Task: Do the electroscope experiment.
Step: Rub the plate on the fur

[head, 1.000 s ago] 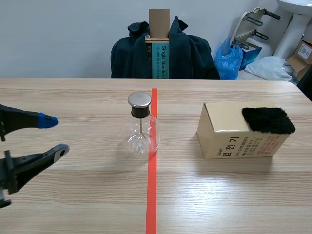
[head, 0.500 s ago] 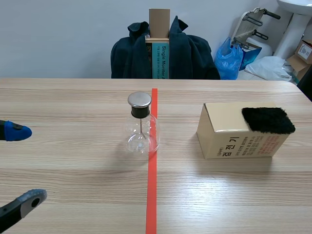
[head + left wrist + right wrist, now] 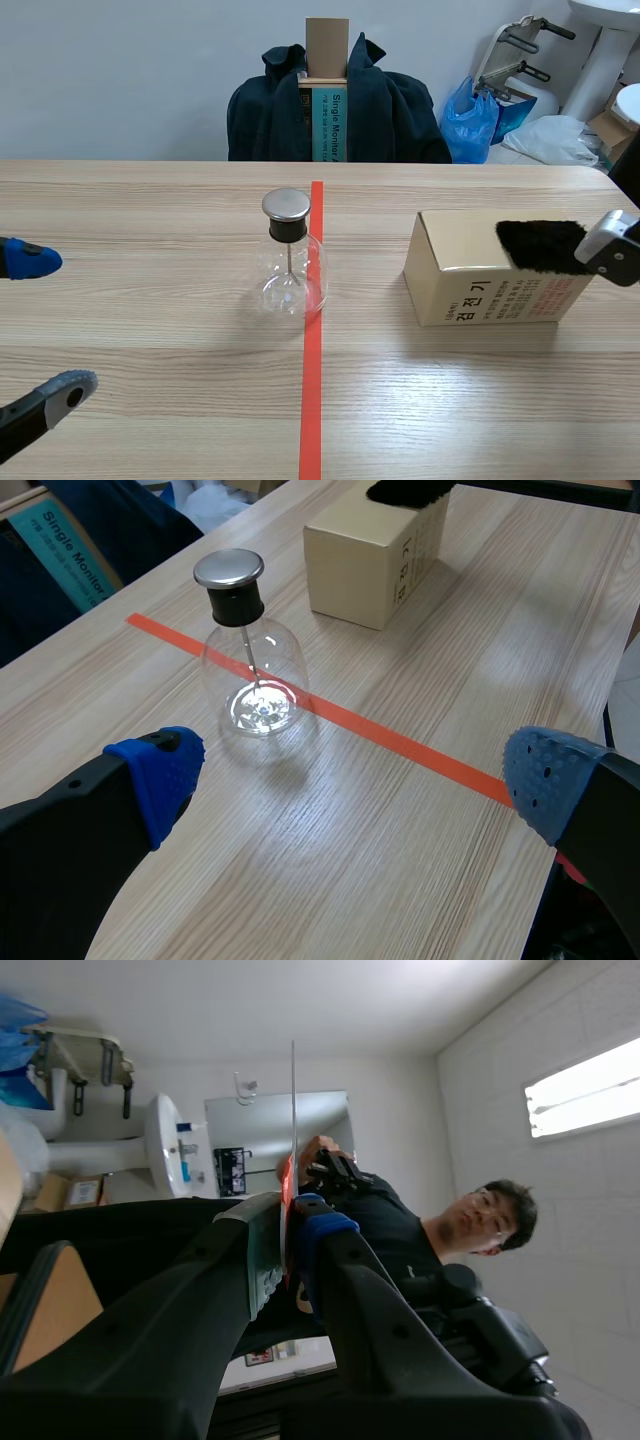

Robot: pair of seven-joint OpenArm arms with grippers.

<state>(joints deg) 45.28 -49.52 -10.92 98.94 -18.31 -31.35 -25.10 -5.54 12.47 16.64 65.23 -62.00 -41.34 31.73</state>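
In the scene view the electroscope flask (image 3: 290,270) stands upright near the middle of the table, touching the orange-red tape line (image 3: 311,400), with its metal cap (image 3: 286,205) on top. Well to its right sits a cardboard box (image 3: 480,275) with a black fur pad (image 3: 538,245) lying on its top. The right gripper (image 3: 615,250) comes in at the table's edge, just beside the fur. The left gripper (image 3: 70,322) waits well apart from the flask with its fingers spread wide and nothing between them.

In the left wrist view the flask (image 3: 255,675) is ahead of the open fingers, between their blue pads (image 3: 160,770), and the box (image 3: 375,555) lies beyond it.

The right wrist view looks sideways across the room, so the table is hidden. Here the right gripper (image 3: 285,1225) is clamped on a thin white round disc with a red handle that stands up edge-on from between the pads.

We judge that the step in hand is charging the disc on the fur. To do it well, we would keep the clamp firm, lay the disc's flat side on the fur and draw it across in long strokes, pressing lightly so the box does not slide. After that the disc should approach the metal cap from above and slowly. We would keep the left gripper off the cap, since a touch could drain the charge.
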